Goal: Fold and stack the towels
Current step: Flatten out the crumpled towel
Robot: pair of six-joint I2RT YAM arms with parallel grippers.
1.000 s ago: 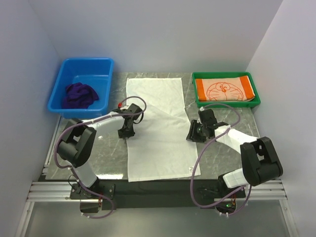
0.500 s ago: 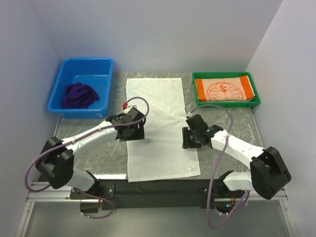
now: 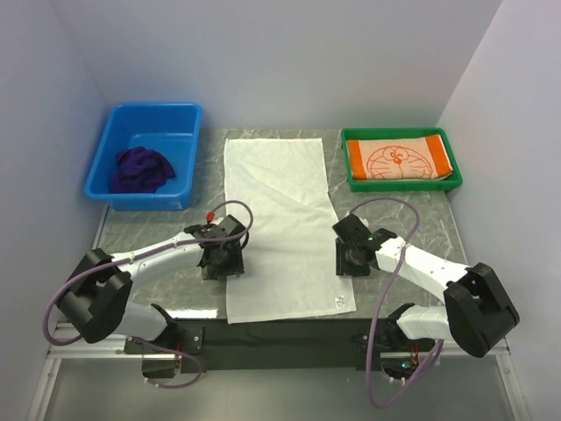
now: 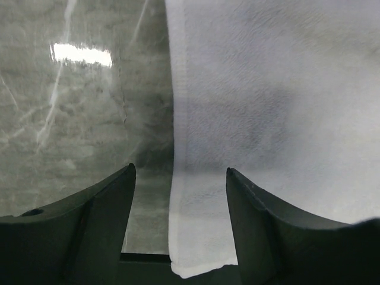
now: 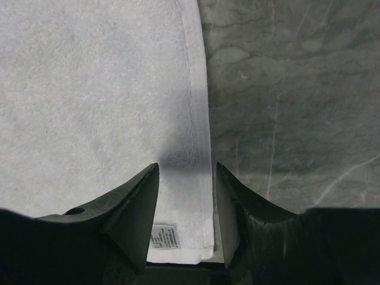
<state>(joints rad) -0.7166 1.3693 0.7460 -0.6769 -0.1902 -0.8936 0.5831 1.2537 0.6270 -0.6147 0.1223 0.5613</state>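
We see the white towel (image 3: 280, 228) spread flat in the middle of the marble tabletop (image 3: 136, 224); its long axis runs from 12 o'clock to 6 o'clock, leaning slightly toward 5 at the near end, where a small label (image 3: 337, 301) sits at the corner. The left claw (image 3: 219, 263) hovers at the towel's 9 o'clock edge; in its wrist view the fingers are spread wide and straddle the hem, pinching nothing. The right claw (image 3: 351, 261) sits at the 3 o'clock edge; its fingers stand apart too, with the hem lying flat between them. At 1 o'clock the orange towel (image 3: 399, 160) lies folded in a green tray (image 3: 403, 184), its long axis from 9 to 3; at 11 o'clock the purple towel (image 3: 140, 168) lies crumpled in a blue bin (image 3: 153, 109).
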